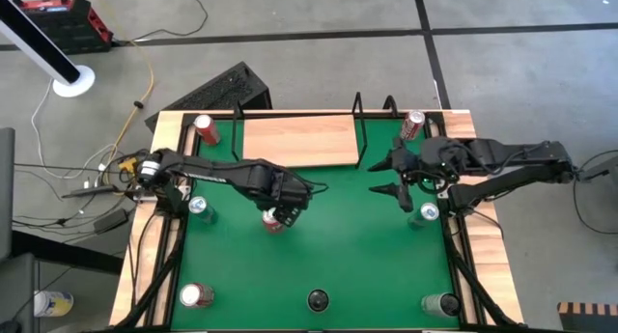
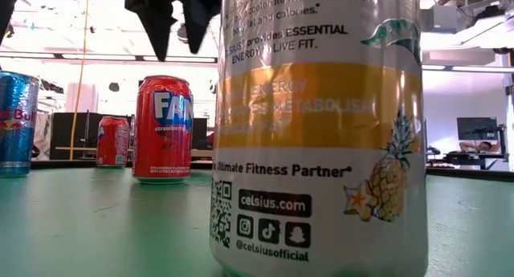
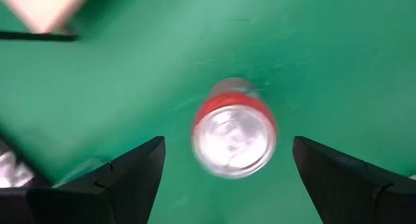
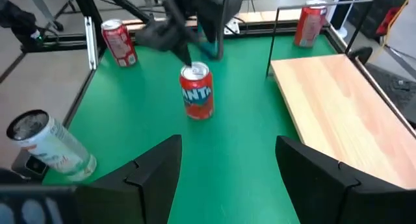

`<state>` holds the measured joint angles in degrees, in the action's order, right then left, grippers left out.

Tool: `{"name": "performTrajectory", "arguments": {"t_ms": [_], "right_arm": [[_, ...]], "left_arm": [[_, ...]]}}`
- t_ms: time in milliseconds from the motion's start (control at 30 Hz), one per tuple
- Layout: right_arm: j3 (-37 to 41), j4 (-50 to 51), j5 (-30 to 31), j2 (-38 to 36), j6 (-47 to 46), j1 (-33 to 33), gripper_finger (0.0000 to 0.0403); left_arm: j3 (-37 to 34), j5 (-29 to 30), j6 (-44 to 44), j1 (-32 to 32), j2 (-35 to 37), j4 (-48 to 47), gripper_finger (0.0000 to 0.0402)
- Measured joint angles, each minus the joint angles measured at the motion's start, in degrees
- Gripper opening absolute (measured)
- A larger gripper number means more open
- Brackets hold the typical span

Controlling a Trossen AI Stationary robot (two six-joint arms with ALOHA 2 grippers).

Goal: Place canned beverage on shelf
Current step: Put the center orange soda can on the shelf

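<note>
The green surface (image 1: 338,236) carries several cans around its edges and, at its far side, the shelf (image 1: 299,140), a light-wood board between black rod ends. The board is bare: no can rests on it, so the placing is not yet done.

The left arm reaches in over the middle of the surface. Its left hand (image 1: 283,206) hangs directly above the red can (image 1: 274,220), which stands upright on the green, near the shelf's front edge but apart from it. In the left wrist view the fingers (image 3: 123,178) are spread wide on either side of the can's silver top (image 3: 234,136), with clear gaps; nothing is gripped.

The right hand (image 1: 396,179) waits beside the shelf's right end, its fingers apart and empty, pointed toward the red can.

By these views the task is at its start: the approach looks complete, while the descent, the grasp, the lift and the transfer to the shelf all remain.
</note>
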<state>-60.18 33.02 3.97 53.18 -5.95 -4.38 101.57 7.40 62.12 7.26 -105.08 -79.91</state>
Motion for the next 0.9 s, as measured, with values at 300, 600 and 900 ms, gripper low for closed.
{"name": "performTrajectory", "arguments": {"t_ms": [300,600,900], "right_arm": [[0.0,0.0,0.0,-0.2,0.2,0.0,0.0275],[0.0,-0.1,0.0,-0.1,0.5,0.0,0.0275],[0.0,0.0,0.1,-0.1,1.0,0.0,0.0275]], "left_arm": [[-7.0,-1.1,0.1,0.0,0.0,5.6,0.0319],[-13.1,-2.6,-0.1,0.9,0.0,13.0,0.0320],[-17.1,-4.1,0.6,1.1,0.2,17.4,0.0320]]}}
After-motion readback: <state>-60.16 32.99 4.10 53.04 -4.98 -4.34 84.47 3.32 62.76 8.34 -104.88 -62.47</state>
